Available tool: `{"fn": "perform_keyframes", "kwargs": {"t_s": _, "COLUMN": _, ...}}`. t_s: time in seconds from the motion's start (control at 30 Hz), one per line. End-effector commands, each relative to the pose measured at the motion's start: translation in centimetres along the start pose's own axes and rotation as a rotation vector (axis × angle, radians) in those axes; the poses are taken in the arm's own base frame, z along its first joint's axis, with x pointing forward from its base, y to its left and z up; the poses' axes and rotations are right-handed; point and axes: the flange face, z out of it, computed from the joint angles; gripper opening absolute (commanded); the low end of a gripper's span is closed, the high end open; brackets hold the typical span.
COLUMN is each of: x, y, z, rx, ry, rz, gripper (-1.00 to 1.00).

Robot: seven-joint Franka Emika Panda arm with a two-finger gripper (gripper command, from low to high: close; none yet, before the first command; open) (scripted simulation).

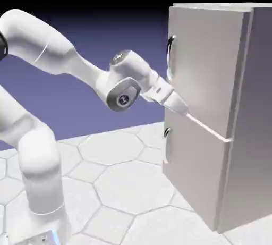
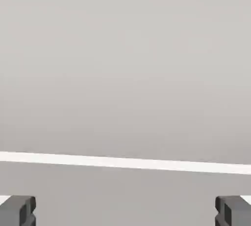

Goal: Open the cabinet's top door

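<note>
gripper (image 1: 183, 109): spread wide, empty | top door (image 1: 204, 63): just ahead (handle (image 1: 170, 52) higher up)

Glossy white arm (image 1: 48, 47) of thick rounded links, smooth and unmarked. Round grey metallic cap with a dark centre on the wrist joint (image 1: 123, 98), just behind the hand. Pale, tapering gripper (image 1: 178, 107) ahead of it. Two blocky dark-grey fingertips (image 2: 18, 211), square-edged with notched inner faces. Silvery-blue base plate (image 1: 45, 237) under the white pedestal.

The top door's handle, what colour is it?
Silver handle, on the grey top door; the exterior view shows it best.
</note>
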Motion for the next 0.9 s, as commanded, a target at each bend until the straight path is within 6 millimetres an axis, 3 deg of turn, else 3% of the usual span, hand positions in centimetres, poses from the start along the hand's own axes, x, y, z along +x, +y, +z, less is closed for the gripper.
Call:
{"fn": "perform_keyframes", "kwargs": {"t_s": 0.0, "x": 0.4, "y": -0.2, "z": -0.6, "rx": 0.009, "ry": 0.012, "rz": 0.011, "gripper": 1.00}}
{"fn": "perform_keyframes", "kwargs": {"t_s": 0.4, "x": 2.7, "y": -2.0, "z": -7.3, "rx": 0.126, "ry": 0.152, "rz": 0.108, "gripper": 1.00}}
{"fn": "perform_keyframes", "kwargs": {"t_s": 0.87, "x": 0.9, "y": -4.4, "z": -12.4, "rx": 0.277, "ry": 0.309, "rz": 0.142, "gripper": 1.00}}
